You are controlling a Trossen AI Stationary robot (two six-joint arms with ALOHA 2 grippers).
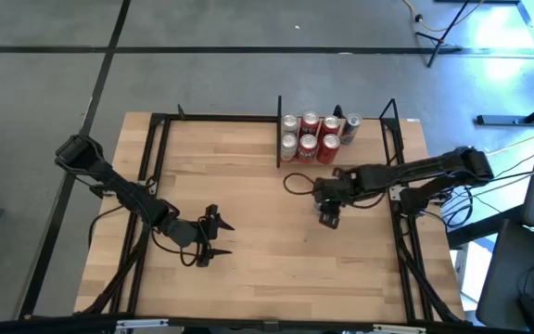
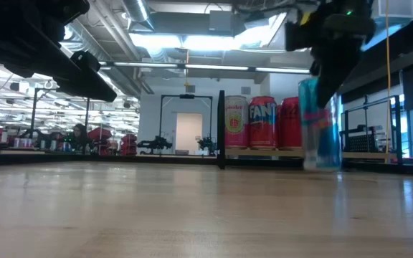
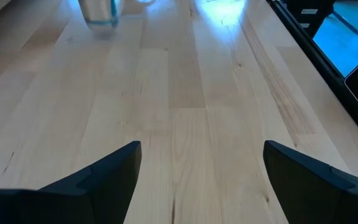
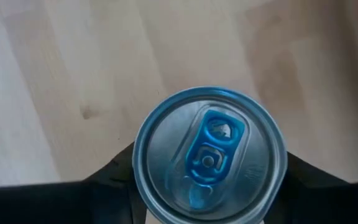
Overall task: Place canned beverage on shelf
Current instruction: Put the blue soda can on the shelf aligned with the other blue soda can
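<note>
A slim blue-topped can [image 4: 209, 155] is held just above the bare wood table in front of the shelf, with my right gripper [image 4: 210, 186] above it and one finger on each side. In the low view the can [image 2: 320, 132] shows blue and silver under the dark gripper [image 2: 330, 68]. The shelf [image 1: 360, 153] at the far right holds several red cans [image 1: 310, 135] beside its black divider plate [image 1: 278, 130]. My left gripper [image 1: 213, 239] waits open near the table's front left, its fingers [image 3: 104, 171] around nothing. My right gripper comes at the can from above, pointing steeply down, with one finger [image 4: 114, 174] against each opposite side just below the rim [image 4: 143, 163]. The can's top hides the pads. The can is upright with its bottom [image 2: 314, 163] lifted just off the tabletop.
Black metal posts and rails [image 1: 399, 167] frame the table on both sides. A black cable loop [image 1: 295, 182] sticks out from my right gripper, above the wood between the can and the shelf. Open wood [image 1: 248, 195] spreads between the two arms.
</note>
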